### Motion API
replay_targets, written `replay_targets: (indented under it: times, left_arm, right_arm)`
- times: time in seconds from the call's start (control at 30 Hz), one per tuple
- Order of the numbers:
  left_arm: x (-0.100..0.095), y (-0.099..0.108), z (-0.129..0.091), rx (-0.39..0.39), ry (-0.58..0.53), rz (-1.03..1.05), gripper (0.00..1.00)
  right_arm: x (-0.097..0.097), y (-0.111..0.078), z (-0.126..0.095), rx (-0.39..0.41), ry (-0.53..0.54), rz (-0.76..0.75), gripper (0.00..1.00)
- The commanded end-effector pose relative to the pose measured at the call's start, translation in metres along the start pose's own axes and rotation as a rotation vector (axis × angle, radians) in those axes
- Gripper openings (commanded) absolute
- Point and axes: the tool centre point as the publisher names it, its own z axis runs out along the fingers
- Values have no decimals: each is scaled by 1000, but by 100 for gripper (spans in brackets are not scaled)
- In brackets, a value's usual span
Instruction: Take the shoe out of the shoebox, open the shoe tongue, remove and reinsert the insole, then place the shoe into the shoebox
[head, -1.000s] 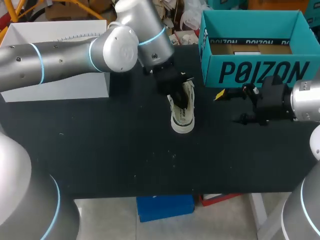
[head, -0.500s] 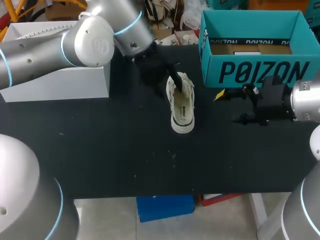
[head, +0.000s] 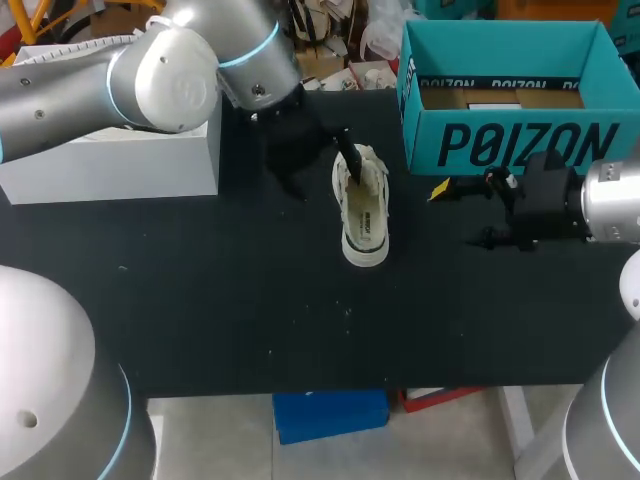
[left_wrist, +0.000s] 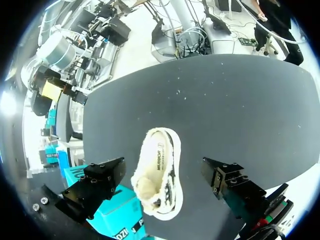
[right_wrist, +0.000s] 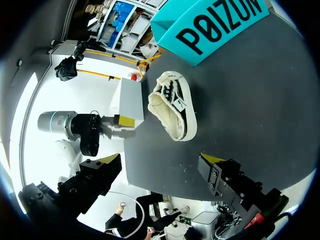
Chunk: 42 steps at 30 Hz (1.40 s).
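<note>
A cream sneaker (head: 364, 218) with dark side markings stands on its sole on the black table (head: 220, 300), heel toward the front edge. My left gripper (head: 320, 170) hangs open by its toe end, one finger (head: 346, 157) over the collar. In the left wrist view the sneaker (left_wrist: 158, 176) lies ahead, between the spread fingers (left_wrist: 96, 186) of my left gripper (left_wrist: 162, 186), touching neither. The teal shoebox (head: 510, 140) stands open at the back right. My right gripper (head: 456, 214) waits open in front of it, right of the sneaker (right_wrist: 173, 107), which lies well ahead of my right gripper (right_wrist: 160, 177).
A white box (head: 120, 165) sits at the back left under my left arm; it also shows beyond the sneaker as a white box (right_wrist: 131, 104). The teal shoebox (right_wrist: 215, 22) edges the table's far side. Bare black tabletop fills the front half.
My left gripper, shut in the shoe's opening a second ago, has let go, opened wide and drawn back to the left. The shoe stays put. The right arm has not moved.
</note>
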Motion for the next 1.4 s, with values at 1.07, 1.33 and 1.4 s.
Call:
replay_targets:
  times: [1.07,1.33,1.4]
  left_arm:
    - [-12,110,13,-41,-351,-337,0]
    - [-19,126,41,-17,-312,-342,0]
    - [-22,126,49,-4,-307,-340,0]
  right_arm:
    - [1,1,1,1,-2,1,100]
    - [1,1,1,1,-2,1,100]
    - [1,1,1,1,-2,1,100]
